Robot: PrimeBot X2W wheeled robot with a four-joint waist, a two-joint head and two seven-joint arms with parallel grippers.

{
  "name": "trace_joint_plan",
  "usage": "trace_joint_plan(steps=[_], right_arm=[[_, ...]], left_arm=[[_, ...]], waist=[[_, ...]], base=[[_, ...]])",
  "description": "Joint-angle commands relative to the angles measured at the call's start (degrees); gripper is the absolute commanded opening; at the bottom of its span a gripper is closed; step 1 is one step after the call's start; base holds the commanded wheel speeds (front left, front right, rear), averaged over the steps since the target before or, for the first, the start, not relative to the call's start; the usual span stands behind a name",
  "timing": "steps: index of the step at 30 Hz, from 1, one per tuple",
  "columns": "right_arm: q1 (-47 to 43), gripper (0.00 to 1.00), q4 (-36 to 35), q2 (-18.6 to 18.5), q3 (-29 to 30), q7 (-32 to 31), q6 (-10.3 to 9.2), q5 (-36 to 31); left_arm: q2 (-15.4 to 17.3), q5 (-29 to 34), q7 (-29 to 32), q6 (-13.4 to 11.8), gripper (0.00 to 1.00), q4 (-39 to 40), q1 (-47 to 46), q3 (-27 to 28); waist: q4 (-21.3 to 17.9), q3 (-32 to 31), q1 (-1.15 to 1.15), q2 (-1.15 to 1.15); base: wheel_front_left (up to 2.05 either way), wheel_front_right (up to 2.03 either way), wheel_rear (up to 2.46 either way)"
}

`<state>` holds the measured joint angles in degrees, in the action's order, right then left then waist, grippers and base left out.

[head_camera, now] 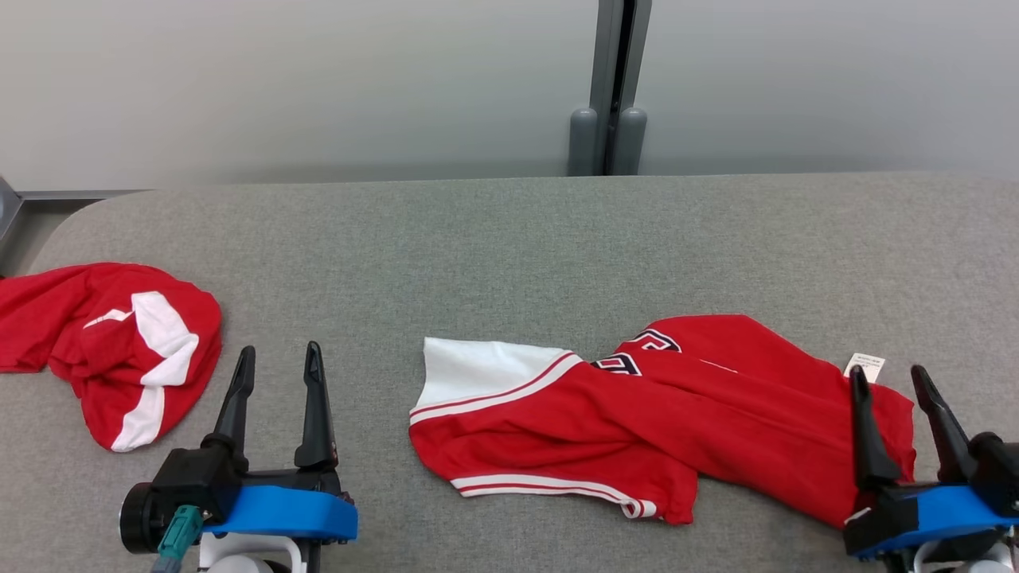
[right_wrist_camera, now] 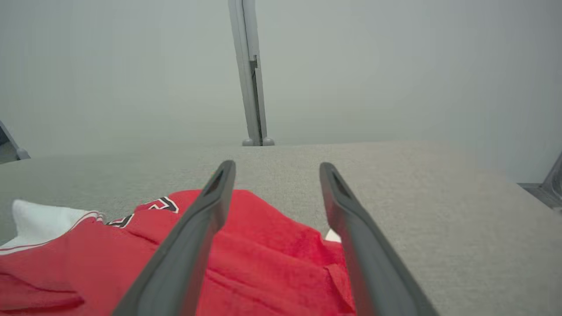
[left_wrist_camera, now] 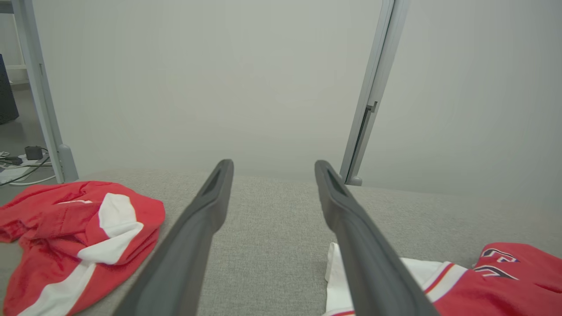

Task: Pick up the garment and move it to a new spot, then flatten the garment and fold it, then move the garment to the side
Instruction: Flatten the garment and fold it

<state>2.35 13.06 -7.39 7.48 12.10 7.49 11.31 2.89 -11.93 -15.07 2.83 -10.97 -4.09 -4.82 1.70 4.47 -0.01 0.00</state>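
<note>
1. My left gripper (head_camera: pixel 280 350) sat low on my left. Its two dark fingers were spread wide and pointed away from me, with nothing in its hold and only bare grey padded surface (head_camera: pixel 509 239) between them.
2. My right gripper (head_camera: pixel 888 372) sat low on my right, fingers parted just as wide. In the right wrist view red cloth lay beneath the gap, but neither finger was closed on it. I couldn't tell whether the fingers brushed the fabric.
3. The garment (head_camera: pixel 677 414), a red jersey, lay on the surface in front of me, right of centre. It was stretched sideways and rumpled, with a diagonal fold across its middle.
4. Its white panel (head_camera: pixel 478 370) pointed toward my left and was edged with red-and-white stripes. More striped trim (head_camera: pixel 549 487) ran along the near hem.
5. Dark lettering (head_camera: pixel 637 354) outlined in white peeked out near the far edge, half swallowed by a fold, and I couldn't read it.
6. A white label (head_camera: pixel 864 366) poked out at the garment's right end, just beside my right gripper's left fingertip.
7. Over on the far left, a second red garment (head_camera: pixel 119 342) with white panels sat bunched in a heap, well apart from the jersey. My left gripper stood between the two and touched neither.
8. Behind the surface were a pale wall and a grey post (head_camera: pixel 609 87).
</note>
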Motion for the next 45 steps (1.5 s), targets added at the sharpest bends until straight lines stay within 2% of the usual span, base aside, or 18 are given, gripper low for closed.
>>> trace_joint_plan(steps=[1,8,15,24,29,33,45], right_arm=[[0.94,1.0,-2.27,0.99,-0.53,0.59,0.01,-1.56],[1.59,1.0,-8.2,3.88,-2.6,0.84,0.01,-6.12],[1.75,1.0,-8.27,4.5,-4.05,0.24,0.01,-6.3],[3.09,1.0,-7.77,4.5,-4.27,0.16,0.01,-5.74],[3.7,1.0,-7.4,4.5,-4.49,0.48,0.01,-5.34],[4.23,1.0,-7.04,4.49,-4.38,0.65,0.01,-5.21],[5.31,1.0,-6.2,4.5,-3.69,1.18,0.01,-5.55]], left_arm=[[-0.02,0.59,-0.15,0.08,1.0,0.14,0.07,0.17],[-0.02,1.0,-0.15,0.3,1.0,0.14,-0.52,1.03],[-0.04,1.57,-0.15,0.49,1.0,-0.24,-1.12,1.59],[0.15,2.04,-0.15,2.34,1.0,-2.9,-9.15,-0.43],[1.32,1.18,2.39,3.86,1.0,-9.34,-16.55,-3.81],[1.93,0.7,3.59,4.26,1.0,-13.3,-18.7,-5.63],[3.95,-3.53,5.36,4.65,1.0,-28.28,-19.83,-12.41]], waist=[[0.05,0.05,0.01,0.0],[0.24,0.41,0.01,0.0],[-0.4,1.1,0.01,0.0],[-2.11,3.01,0.01,0.0],[-3.75,4.89,0.01,0.0],[-4.52,5.74,0.01,0.0],[-6.73,8.29,0.01,0.0]], base=[[0.0,0.0,0.0],[0.0,0.0,0.0],[0.0,0.0,0.0],[0.0,0.0,0.0],[0.0,0.0,0.0],[0.0,0.0,0.0],[0.0,0.0,0.0]])
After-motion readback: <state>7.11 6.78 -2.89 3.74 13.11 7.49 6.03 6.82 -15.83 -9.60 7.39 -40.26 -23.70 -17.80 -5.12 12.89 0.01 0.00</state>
